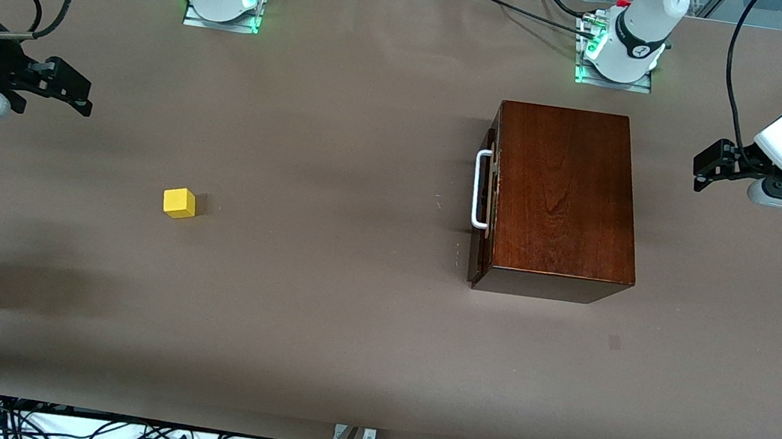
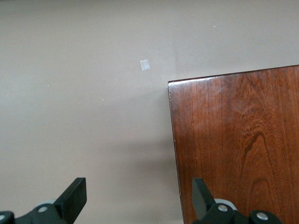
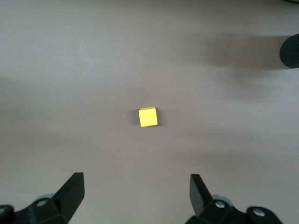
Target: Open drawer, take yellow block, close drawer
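Wooden box (image 1: 560, 196): dark reddish-brown, on the table toward the left arm's end.
Drawer (image 1: 486, 194): pushed in, its front flush with the box, facing the right arm's end of the table.
Handle (image 1: 479, 190): white U-shaped bar on the drawer front.
Yellow block (image 1: 178, 203): alone on the bare table (image 1: 316, 330) toward the right arm's end, well apart from the box, no gripper touching it.
Left gripper (image 1: 701, 170): in the air over the table beside the box at the left arm's end; 2 fingers spread wide, holding nothing.
Right gripper (image 1: 84, 94): in the air over the right arm's end of the table; 2 fingers spread wide, empty; its wrist view shows the block between and ahead of the fingertips (image 3: 74, 186).
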Robot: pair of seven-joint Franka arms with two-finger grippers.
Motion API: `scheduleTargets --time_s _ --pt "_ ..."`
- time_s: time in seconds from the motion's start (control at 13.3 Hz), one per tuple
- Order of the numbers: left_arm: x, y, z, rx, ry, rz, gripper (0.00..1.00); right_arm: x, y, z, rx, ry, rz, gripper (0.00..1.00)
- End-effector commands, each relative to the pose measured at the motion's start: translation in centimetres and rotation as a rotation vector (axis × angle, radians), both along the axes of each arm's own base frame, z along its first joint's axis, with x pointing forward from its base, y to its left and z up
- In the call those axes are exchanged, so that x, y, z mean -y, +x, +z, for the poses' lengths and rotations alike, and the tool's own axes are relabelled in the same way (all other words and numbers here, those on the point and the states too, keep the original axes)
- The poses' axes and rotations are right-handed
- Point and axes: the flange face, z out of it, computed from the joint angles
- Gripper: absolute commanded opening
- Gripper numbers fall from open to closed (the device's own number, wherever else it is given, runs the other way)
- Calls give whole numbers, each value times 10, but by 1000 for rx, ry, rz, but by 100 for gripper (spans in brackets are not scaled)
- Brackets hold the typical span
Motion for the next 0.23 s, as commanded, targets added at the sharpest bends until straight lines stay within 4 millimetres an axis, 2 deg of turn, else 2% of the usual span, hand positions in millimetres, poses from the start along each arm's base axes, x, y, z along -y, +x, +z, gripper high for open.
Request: scheduleTargets --time_s 0.0,0.15 --pt "7 18 10 -37 -25 -28 100 -5 4 6 18 3 -1 100" --pt "6 23 10 -49 -24 -29 100 -5 4 7 21 3 -1 100"
